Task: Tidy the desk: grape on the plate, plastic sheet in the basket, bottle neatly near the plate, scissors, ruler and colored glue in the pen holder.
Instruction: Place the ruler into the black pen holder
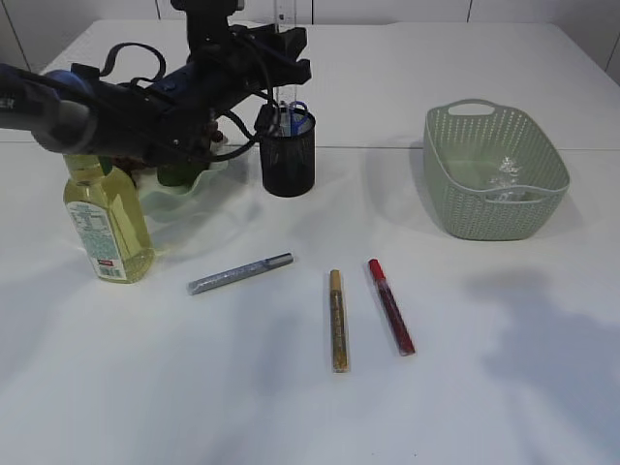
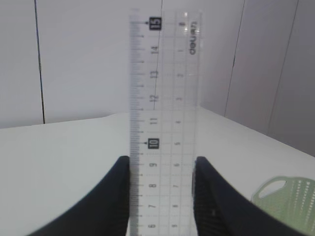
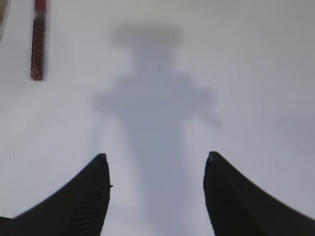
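Note:
My left gripper (image 1: 284, 48) (image 2: 162, 160) is shut on the clear ruler (image 2: 165, 98) (image 1: 282, 14), holding it upright just above the black pen holder (image 1: 288, 160). Blue scissors (image 1: 296, 111) stand in the holder. Three colored glue pens lie on the table: silver (image 1: 240, 273), gold (image 1: 337, 320) and red (image 1: 390, 305) (image 3: 39, 42). The yellow bottle (image 1: 107, 218) stands next to the pale green plate (image 1: 189, 199). The grape (image 1: 174, 176) on the plate is mostly hidden by my left arm. The plastic sheet (image 1: 506, 179) lies in the green basket (image 1: 455, 208). My right gripper (image 3: 156, 157) hangs open over bare table.
A seam in the white table top is close behind the pen holder. The left arm and its cables stretch over the plate and bottle. A shadow of the right arm falls on the table at the front right.

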Controlling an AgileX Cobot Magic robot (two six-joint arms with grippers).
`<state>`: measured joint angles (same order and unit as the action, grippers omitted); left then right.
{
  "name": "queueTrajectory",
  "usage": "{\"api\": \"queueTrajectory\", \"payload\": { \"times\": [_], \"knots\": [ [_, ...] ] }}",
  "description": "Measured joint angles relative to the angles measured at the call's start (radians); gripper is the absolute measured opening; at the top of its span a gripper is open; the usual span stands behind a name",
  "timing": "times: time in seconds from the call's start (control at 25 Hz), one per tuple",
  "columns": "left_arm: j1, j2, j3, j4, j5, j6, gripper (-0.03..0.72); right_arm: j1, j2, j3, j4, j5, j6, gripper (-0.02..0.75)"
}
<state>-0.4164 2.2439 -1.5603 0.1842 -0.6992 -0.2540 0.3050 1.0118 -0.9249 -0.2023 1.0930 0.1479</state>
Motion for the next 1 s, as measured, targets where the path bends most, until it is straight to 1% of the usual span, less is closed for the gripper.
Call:
{"api": "queueTrajectory", "payload": {
  "times": [0.48,0.76,1.0],
  "knots": [
    [0.000,0.122,-0.140,0.000,0.032,0.002,0.275,0.000,0.000,0.000,-0.020,-0.040,0.000,0.475],
    [0.000,0.157,-0.171,0.000,0.039,0.038,0.275,0.000,0.000,0.000,-0.028,-0.054,0.000,0.475],
    [0.001,0.196,-0.210,0.000,0.047,0.048,0.275,0.000,0.000,0.000,-0.028,-0.064,0.000,0.475]
  ]
}}
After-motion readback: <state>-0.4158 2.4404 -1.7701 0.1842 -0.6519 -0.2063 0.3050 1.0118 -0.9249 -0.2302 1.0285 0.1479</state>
